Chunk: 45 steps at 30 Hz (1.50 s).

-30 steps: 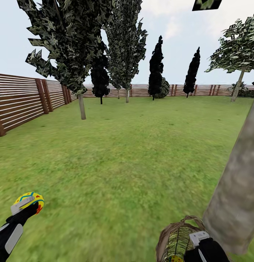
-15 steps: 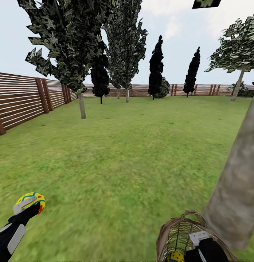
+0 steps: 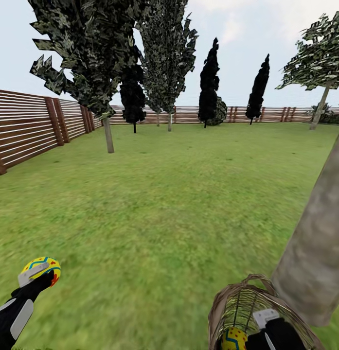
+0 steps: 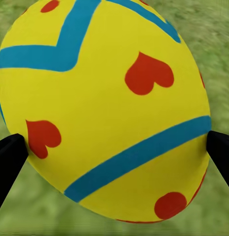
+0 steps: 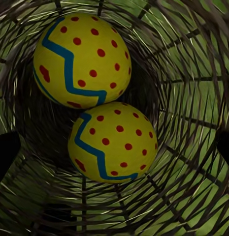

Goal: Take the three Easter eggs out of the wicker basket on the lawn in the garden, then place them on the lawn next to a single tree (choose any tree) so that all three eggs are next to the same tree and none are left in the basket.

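My left gripper (image 3: 37, 278) is shut on a yellow Easter egg (image 3: 41, 268) with blue zigzags and red hearts, held low over the lawn (image 3: 154, 218). In the left wrist view this egg (image 4: 107, 108) sits between both black fingertips (image 4: 8, 160). The wicker basket (image 3: 223, 306) stands right against the thick grey-brown trunk of a tree (image 3: 315, 243). My right gripper (image 3: 260, 324) hovers over its mouth, open. Two yellow eggs (image 5: 82, 61) (image 5: 113, 142) with blue zigzags and red dots lie inside the woven wall (image 5: 193, 98). One egg (image 3: 233, 339) shows in the head view.
A brown slatted fence (image 3: 23, 129) runs along the left and far side. A dark-leaved tree (image 3: 108, 138) stands left of centre, slim cypresses (image 3: 208, 92) at the back, and another leafy tree (image 3: 319, 109) far right. Wide grass lies between.
The whole head view has shifted up a little, so the camera tilted down and more of the basket shows. Both arms and the held egg keep their places.
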{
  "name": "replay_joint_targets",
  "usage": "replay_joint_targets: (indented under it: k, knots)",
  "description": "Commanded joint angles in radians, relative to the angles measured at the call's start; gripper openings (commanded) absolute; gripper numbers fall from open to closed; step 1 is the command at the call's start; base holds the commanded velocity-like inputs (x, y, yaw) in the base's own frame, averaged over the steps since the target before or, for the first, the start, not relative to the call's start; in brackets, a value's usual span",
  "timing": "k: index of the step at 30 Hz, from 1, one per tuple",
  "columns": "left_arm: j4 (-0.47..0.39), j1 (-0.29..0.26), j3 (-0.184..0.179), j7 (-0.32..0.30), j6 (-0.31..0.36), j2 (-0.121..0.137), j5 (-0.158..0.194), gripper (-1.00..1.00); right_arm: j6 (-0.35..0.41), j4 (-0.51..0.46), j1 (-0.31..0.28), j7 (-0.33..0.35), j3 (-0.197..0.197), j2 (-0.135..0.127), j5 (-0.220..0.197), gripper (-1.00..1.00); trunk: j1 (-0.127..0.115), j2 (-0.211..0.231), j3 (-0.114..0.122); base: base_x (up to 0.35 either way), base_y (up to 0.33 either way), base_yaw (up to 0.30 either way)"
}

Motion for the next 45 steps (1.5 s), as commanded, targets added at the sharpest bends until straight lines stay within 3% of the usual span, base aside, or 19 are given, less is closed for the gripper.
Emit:
replay_joint_targets:
  k: [1, 34, 45]
  knots:
    - [-0.002, 0.0, -0.001, 0.003, 0.004, 0.0, 0.01, -1.0, 0.004, -0.001, -0.001, 0.009, 0.001, -0.001, 0.009, 1.0, 0.0, -0.001, -0.005, 0.0, 0.0, 0.0]
    - [-0.001, 0.0, -0.001, 0.008, 0.001, -0.033, -0.003, -1.0, 0.004, -0.001, -0.001, 0.009, -0.002, -0.005, 0.01, 1.0, 0.015, -0.008, -0.133, 0.0, 0.0, 0.0]
    - [-0.001, 0.0, -0.001, 0.008, 0.0, -0.034, -0.003, -1.0, 0.004, -0.001, -0.001, 0.009, 0.0, -0.004, 0.01, 1.0, 0.02, -0.011, -0.175, 0.0, 0.0, 0.0]
